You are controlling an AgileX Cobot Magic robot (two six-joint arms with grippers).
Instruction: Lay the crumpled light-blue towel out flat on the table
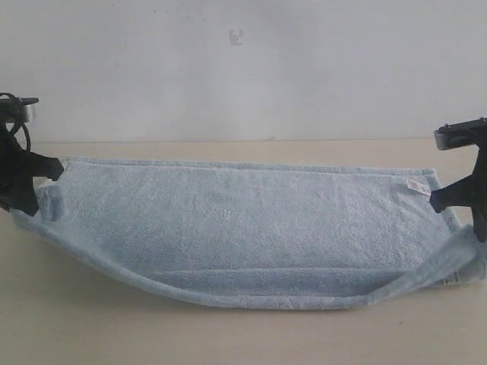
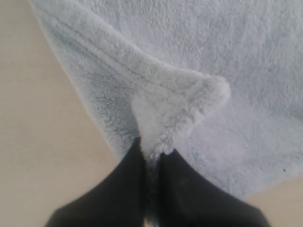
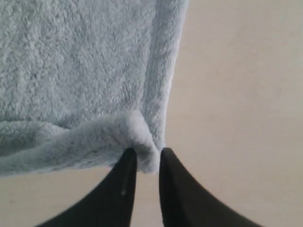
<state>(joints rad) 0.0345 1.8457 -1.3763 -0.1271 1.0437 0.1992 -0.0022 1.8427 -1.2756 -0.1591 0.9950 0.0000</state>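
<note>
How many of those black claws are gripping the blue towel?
1. The left gripper pinches the towel at its left end in the exterior view; the right gripper is letting go of the right end, near a white label. No others show.

One towel [image 1: 243, 228] and one table [image 1: 228, 334] are counted. Two grippers are recorded: left gripper [image 1: 55, 169], right gripper [image 1: 437, 201]. Two labels are noted.

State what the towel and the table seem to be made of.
The towel: looks like terry cloth, likely cotton or a blend; pale blue, fuzzy pile, stitched hem. The table: smooth matte beige, probably laminate or painted board; no grain shows.
</note>
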